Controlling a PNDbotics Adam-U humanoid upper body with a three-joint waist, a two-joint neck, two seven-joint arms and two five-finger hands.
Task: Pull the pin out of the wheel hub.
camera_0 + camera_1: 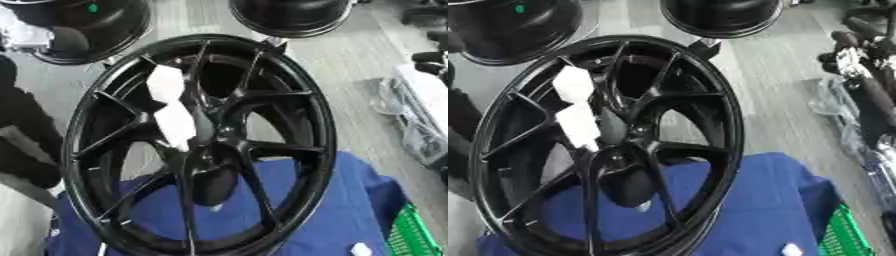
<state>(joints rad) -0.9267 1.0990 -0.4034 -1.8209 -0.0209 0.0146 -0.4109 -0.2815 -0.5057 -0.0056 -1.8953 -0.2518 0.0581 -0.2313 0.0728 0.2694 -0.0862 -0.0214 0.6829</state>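
A black wheel hub (201, 145) is standing tilted on a blue cloth (341, 210), two white patches (173, 122) showing on its spokes. The right hand (866, 70) is showing at the right edge; its fingers are released.

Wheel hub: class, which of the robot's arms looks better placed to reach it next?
Left, probably. A pale hand shows at the top left corner, and the white piece by the hub sits on that side. No right arm shows near it.

Wheel hub (201, 145) bottom rim cut off; pin indiscernible in blur.
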